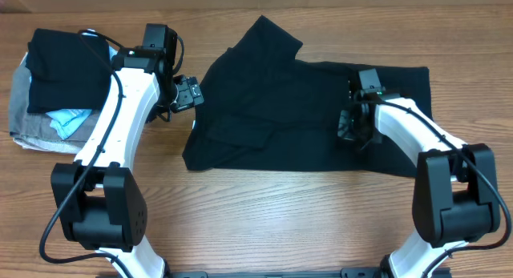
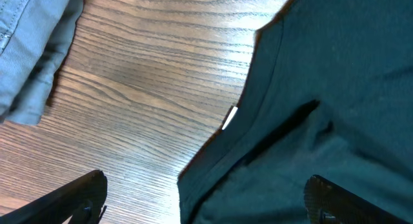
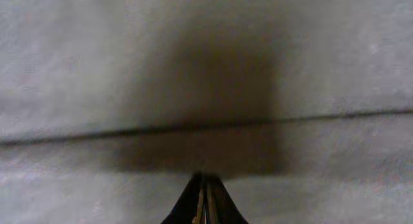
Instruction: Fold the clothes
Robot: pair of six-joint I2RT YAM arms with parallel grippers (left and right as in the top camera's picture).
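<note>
The clothes, a black short-sleeved T-shirt (image 1: 280, 110), lie spread and rumpled across the middle of the table. My left gripper (image 1: 192, 92) hovers at the shirt's left edge, by the neck. In the left wrist view it (image 2: 205, 182) is wide open, one finger over bare wood and the other over the shirt (image 2: 322, 88), with the small white label (image 2: 230, 117) just ahead. My right gripper (image 1: 353, 126) points down onto the right part of the shirt. Seen from the right wrist, its fingers (image 3: 205, 180) are closed together, pinching the fabric (image 3: 97, 69) beside a seam (image 3: 129, 132).
At the table's far left is a pile: a folded black garment (image 1: 60, 70) on a grey garment (image 1: 32, 122), with a light-blue one (image 1: 68, 120) at the front. The grey garment (image 2: 32, 50) also shows in the left wrist view. Bare wooden table (image 1: 264, 214) lies in front.
</note>
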